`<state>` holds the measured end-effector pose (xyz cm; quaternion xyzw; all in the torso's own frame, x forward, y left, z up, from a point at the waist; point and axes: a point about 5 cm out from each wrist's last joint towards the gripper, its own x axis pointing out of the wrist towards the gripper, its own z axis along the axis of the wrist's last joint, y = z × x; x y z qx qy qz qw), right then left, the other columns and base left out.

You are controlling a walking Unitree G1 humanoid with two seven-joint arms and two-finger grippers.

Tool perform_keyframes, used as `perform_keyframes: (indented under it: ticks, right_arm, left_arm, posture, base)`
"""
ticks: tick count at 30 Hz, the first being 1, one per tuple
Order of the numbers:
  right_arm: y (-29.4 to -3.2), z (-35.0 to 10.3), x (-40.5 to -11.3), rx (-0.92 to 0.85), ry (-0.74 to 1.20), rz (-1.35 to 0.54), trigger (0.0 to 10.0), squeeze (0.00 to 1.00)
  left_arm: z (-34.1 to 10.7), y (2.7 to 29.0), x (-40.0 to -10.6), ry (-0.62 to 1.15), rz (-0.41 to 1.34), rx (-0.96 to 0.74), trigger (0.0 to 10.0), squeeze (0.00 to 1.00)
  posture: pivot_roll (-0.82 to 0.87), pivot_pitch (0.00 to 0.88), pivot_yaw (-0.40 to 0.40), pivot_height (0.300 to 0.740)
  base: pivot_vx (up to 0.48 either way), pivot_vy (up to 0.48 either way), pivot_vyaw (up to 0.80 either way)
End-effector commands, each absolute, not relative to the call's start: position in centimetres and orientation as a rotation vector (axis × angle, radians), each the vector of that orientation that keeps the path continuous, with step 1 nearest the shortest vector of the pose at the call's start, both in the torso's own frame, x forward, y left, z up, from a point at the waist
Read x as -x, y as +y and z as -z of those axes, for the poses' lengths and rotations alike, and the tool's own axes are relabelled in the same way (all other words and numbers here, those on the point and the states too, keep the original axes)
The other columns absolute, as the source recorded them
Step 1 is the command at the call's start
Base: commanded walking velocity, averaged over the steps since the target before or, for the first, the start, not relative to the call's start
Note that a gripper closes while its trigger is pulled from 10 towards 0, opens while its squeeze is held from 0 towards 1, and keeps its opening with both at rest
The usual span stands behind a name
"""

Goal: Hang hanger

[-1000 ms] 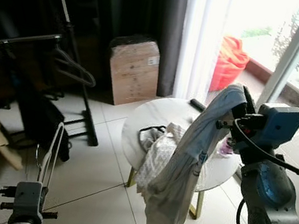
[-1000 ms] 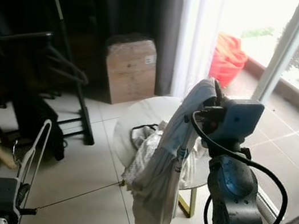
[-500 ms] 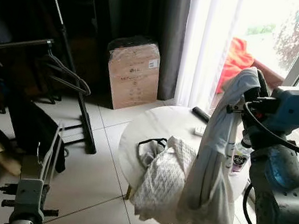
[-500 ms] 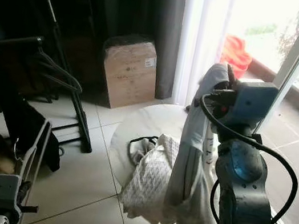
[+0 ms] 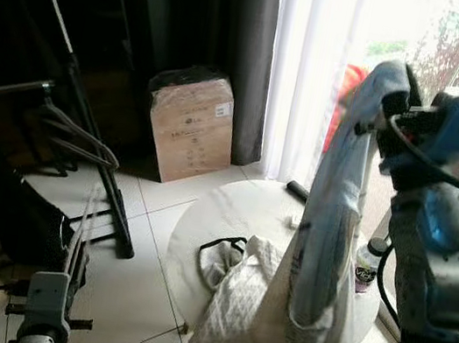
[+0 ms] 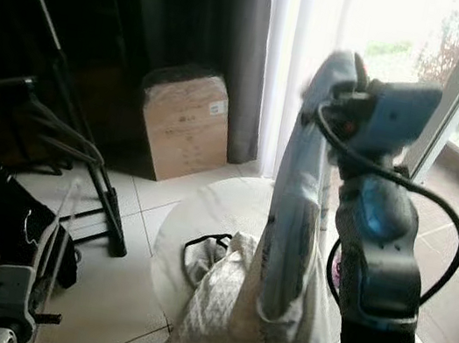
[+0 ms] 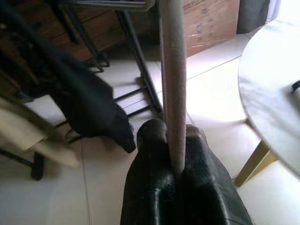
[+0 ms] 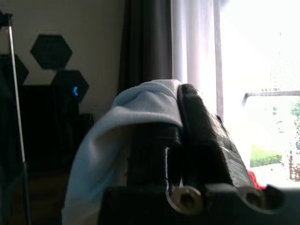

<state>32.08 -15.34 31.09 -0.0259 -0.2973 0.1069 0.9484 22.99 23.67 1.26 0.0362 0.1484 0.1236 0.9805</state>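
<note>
My left gripper [image 7: 174, 140] is low at the left, shut on the pale grey bar of a hanger [image 5: 81, 230] that stands upright above it [image 7: 171, 70]. My right gripper [image 5: 397, 87] is raised high at the right, shut on the top of a light blue garment [image 5: 328, 242] that hangs down in long folds. The wrist view has the cloth [image 8: 136, 117] draped over and pinched between the black fingers [image 8: 197, 126]. At the far left stands a dark clothes rack with a rail [image 5: 4, 87] and some hangers [image 5: 83, 141] on it.
A round white table [image 5: 231, 212] stands below the garment with a white knit cloth [image 5: 236, 310], a bottle [image 5: 366, 265] and a remote [image 5: 297, 189]. A cardboard box [image 5: 189, 124] sits by the dark curtain. Dark clothes hang from the rack [image 5: 17, 214].
My right gripper has risen with the garment, which now hangs higher over the table. The camera view has shifted. The left gripper still holds the hanger low at the left.
</note>
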Motion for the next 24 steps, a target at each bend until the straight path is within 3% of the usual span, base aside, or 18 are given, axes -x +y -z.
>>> perform_keyframes:
  ticks: [1, 5, 9, 11, 17, 21, 24]
  right_arm:
    - [-14.8, -31.6, -32.1, 0.025, -0.637, -0.248, 10.0, 0.00]
    - [-14.5, -29.4, -32.6, 0.018, -0.569, -0.258, 10.0, 0.00]
    - [-15.0, -24.7, -32.9, 0.059, -0.380, -0.250, 10.0, 0.00]
    - [-15.1, -20.1, -32.2, 0.085, -0.192, -0.301, 10.0, 0.00]
    - [-15.1, -14.4, -29.5, 0.150, 0.040, -0.423, 10.0, 0.00]
    - [-16.1, -12.6, -28.6, 0.158, 0.113, -0.394, 10.0, 0.00]
    - [-15.8, -14.4, -29.2, 0.153, 0.028, -0.397, 10.0, 0.00]
  left_arm:
    - [-1.3, 23.9, -22.8, 0.305, -0.256, -0.084, 10.0, 0.00]
    - [-1.2, 23.8, -22.8, 0.313, -0.254, -0.081, 10.0, 0.00]
    - [-1.2, 23.5, -22.8, 0.312, -0.232, -0.076, 10.0, 0.00]
    - [-1.1, 23.5, -22.8, 0.317, -0.227, -0.075, 10.0, 0.00]
    - [-1.0, 23.3, -22.8, 0.326, -0.215, -0.081, 10.0, 0.00]
    - [-1.0, 23.2, -22.8, 0.330, -0.207, -0.083, 10.0, 0.00]
    - [-0.9, 23.0, -22.9, 0.331, -0.200, -0.084, 10.0, 0.00]
  posture:
    - [-0.20, 0.059, 0.072, 0.740]
    - [-0.20, 0.059, 0.070, 0.740]
    - [-0.20, 0.063, 0.070, 0.740]
    - [-0.20, 0.062, 0.069, 0.740]
    - [-0.20, 0.060, 0.072, 0.740]
    - [-0.21, 0.054, 0.072, 0.740]
    - [-0.21, 0.047, 0.072, 0.740]
  base:
    - [0.349, 0.000, 0.00]
    - [0.309, 0.000, 0.00]
    - [0.000, 0.000, 0.00]
    - [0.000, 0.000, 0.00]
    - [0.000, 0.000, 0.00]
    - [0.000, 0.000, 0.00]
    - [0.000, 0.000, 0.00]
